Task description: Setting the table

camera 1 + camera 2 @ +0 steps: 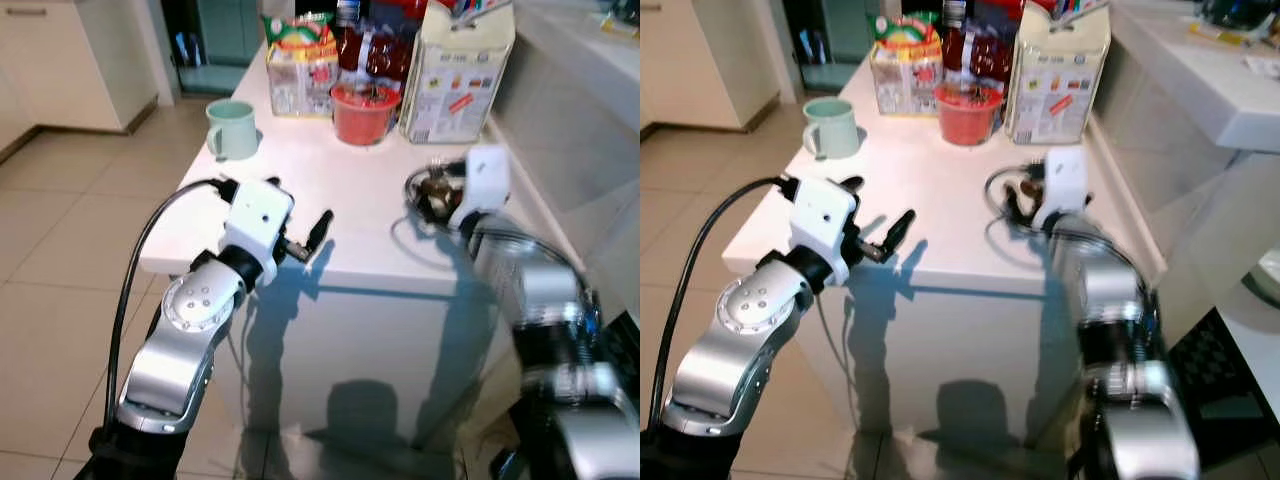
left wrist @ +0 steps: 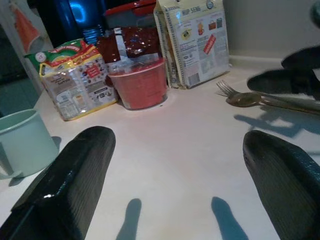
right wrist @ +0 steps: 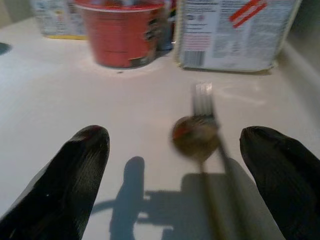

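Lying on the white table (image 1: 350,190) just ahead of the wide-open, empty right gripper (image 3: 175,175): spoon (image 3: 196,139) and fork (image 3: 202,100), handles pointing back between its fingers, far nearer than the open, empty left gripper (image 1: 315,235).

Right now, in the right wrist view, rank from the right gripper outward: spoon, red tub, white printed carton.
1. Metal spoon, atop a fork, between the open right gripper's fingers.
2. Red plastic tub, further back.
3. White printed carton, beside it; too close to call.
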Robot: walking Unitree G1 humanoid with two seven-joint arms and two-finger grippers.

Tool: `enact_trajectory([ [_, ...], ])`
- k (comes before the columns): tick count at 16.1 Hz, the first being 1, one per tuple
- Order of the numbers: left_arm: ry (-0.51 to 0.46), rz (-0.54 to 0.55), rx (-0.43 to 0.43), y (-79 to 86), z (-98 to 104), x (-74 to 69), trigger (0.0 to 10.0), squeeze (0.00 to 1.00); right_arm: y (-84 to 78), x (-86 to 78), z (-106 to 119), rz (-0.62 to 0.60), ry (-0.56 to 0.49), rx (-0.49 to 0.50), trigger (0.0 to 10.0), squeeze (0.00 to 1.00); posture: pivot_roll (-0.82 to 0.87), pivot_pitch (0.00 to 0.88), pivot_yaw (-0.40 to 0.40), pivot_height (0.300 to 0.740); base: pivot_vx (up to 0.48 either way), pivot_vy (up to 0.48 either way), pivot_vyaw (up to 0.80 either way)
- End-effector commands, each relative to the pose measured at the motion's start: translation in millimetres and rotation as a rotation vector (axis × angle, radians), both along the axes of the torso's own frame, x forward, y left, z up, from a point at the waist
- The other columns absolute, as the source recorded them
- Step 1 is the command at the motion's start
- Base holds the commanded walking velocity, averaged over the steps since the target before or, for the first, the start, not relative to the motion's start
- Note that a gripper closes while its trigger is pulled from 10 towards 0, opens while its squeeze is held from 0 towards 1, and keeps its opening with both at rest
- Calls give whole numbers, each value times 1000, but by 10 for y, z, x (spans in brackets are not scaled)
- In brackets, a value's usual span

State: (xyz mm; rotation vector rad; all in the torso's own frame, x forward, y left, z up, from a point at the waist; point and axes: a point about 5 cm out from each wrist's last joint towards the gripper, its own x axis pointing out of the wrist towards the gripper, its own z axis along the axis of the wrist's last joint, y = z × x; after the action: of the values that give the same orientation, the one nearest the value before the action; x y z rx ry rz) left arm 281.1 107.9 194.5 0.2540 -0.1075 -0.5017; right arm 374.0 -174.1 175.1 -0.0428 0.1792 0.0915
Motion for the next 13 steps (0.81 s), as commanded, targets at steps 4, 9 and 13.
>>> enact_trajectory([
  [4,9,-35,25,-14,36,-15,10000,0,-309,227,69,-82,36,12,10000,980,11,0,-8,740,0,0,0],
  [9,18,-36,46,1,37,-36,10000,0,-329,244,-96,-14,120,78,10000,0,33,0,-9,740,0,0,0],
  [13,29,-38,54,1,30,-52,10000,0,-338,160,-360,59,212,-33,10000,0,34,0,-8,740,0,0,0],
])
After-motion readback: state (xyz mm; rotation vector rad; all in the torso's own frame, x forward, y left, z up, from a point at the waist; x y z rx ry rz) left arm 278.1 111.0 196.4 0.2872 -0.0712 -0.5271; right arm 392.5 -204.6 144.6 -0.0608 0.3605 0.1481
